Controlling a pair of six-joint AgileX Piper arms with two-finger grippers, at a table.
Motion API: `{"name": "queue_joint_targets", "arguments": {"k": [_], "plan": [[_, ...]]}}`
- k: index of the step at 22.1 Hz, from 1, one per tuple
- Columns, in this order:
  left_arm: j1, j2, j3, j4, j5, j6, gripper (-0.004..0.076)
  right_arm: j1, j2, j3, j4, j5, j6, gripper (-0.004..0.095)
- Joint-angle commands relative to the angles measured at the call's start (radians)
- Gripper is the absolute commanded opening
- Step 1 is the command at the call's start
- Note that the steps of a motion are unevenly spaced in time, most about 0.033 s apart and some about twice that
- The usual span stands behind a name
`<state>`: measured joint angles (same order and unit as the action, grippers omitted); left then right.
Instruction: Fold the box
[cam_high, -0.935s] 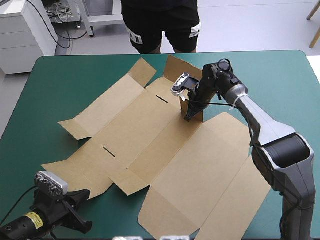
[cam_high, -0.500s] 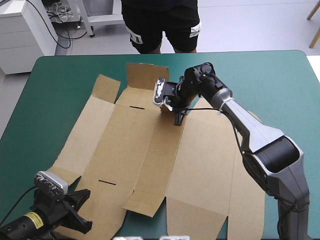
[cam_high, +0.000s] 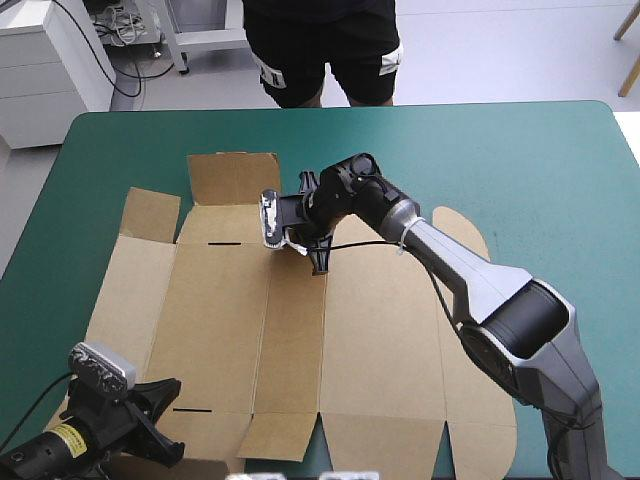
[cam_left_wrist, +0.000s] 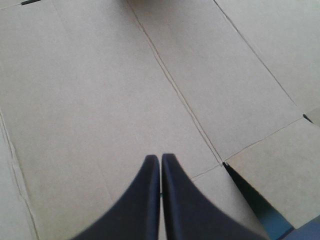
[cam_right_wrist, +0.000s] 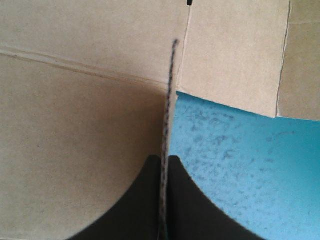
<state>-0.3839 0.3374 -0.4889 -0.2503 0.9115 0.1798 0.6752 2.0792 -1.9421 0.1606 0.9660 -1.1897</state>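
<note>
**Pinching the box (cam_high: 215, 320) at its far middle with the right gripper (cam_right_wrist: 164, 160).**

Lying spread open and almost wholly flat on the teal-green cover (cam_high: 560, 170), filling the left and middle of it, with creases and two short slots showing across the brown panels. Clamping a thin piece of the box's board that is standing on edge, with the right gripper's black fingers all but closed on it, brown board on one side of that edge and bare cover on the other. Reaching in across the box's right-hand panels to get there. Hovering over the box's near left corner with the left gripper (cam_left_wrist: 161, 159), black fingers pressed together into one point, holding nothing, looking down on plain flat board and one long crease running ahead.
</note>
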Motion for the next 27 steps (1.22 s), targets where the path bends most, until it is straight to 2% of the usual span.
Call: {"name": "queue_joint_targets", "arguments": {"k": [1, 7, 8, 12, 13, 16, 18, 20, 24, 27], "plan": [[-0.004, 0.010, -0.026, -0.024, -0.059, 0.000, -0.0008, 0.013, -0.053, -0.035, 0.028, -0.029, -0.013, -0.0022], [-0.004, 0.010, -0.025, -0.024, -0.059, 0.000, -0.0008, 0.013, -0.049, -0.035, 0.022, -0.028, 0.007, -0.0016], [-0.004, 0.010, -0.025, -0.024, -0.059, 0.000, -0.0008, 0.013, -0.049, -0.035, 0.006, -0.032, 0.025, 0.0015], [-0.004, 0.010, -0.025, -0.024, -0.059, 0.000, -0.0008, 0.013, -0.052, -0.035, -0.114, -0.042, 0.120, 0.0329], [-0.004, 0.010, -0.025, -0.024, -0.059, 0.000, -0.0008, 0.010, -0.059, -0.035, -0.124, -0.040, 0.130, 0.0359], [-0.004, 0.010, -0.025, -0.024, -0.059, 0.000, -0.0008, -0.021, -0.098, -0.035, -0.161, -0.036, 0.185, 0.0343], [-0.004, 0.010, -0.025, -0.024, -0.059, 0.000, -0.0008, -0.065, -0.137, -0.035, -0.204, -0.012, 0.279, 0.0320], [-0.004, 0.010, -0.025, -0.024, -0.059, 0.000, -0.0008, -0.108, -0.167, -0.035, -0.212, 0.032, 0.310, 0.0296], [-0.004, 0.010, -0.025, -0.024, -0.059, 0.000, -0.0008, -0.227, -0.241, -0.035, -0.161, 0.136, 0.353, 0.0249], [-0.004, 0.010, -0.025, -0.024, -0.059, 0.000, -0.0008, -0.341, -0.292, -0.033, -0.075, 0.204, 0.406, 0.0236]]}}
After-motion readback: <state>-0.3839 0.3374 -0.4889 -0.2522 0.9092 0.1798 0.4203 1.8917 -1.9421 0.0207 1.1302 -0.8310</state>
